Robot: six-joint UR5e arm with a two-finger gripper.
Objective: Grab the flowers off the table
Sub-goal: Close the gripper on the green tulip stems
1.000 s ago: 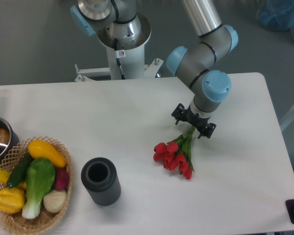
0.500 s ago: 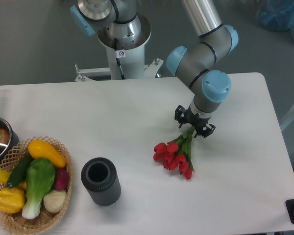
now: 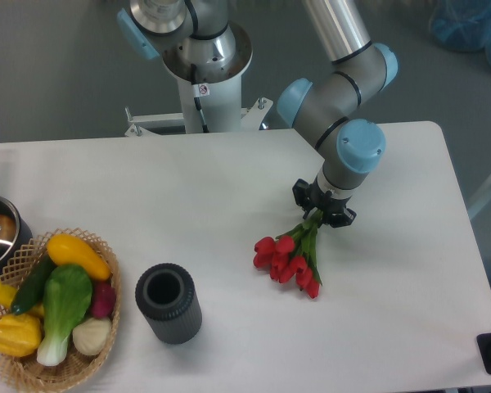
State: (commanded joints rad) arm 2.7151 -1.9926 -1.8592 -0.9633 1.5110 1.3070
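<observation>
One step of the task looked to be in hand: the grasp itself, with the tool (image 3: 322,206) down at the stem end of the flowers (image 3: 292,257) and its jaws drawn in narrow around the green stems. The bunch lay on the worktop (image 3: 188,205) right of centre, red heads pointing toward the near edge. Judging from this, the next move called for a straight lift, slow enough that the thin stems would not slip out.
</observation>
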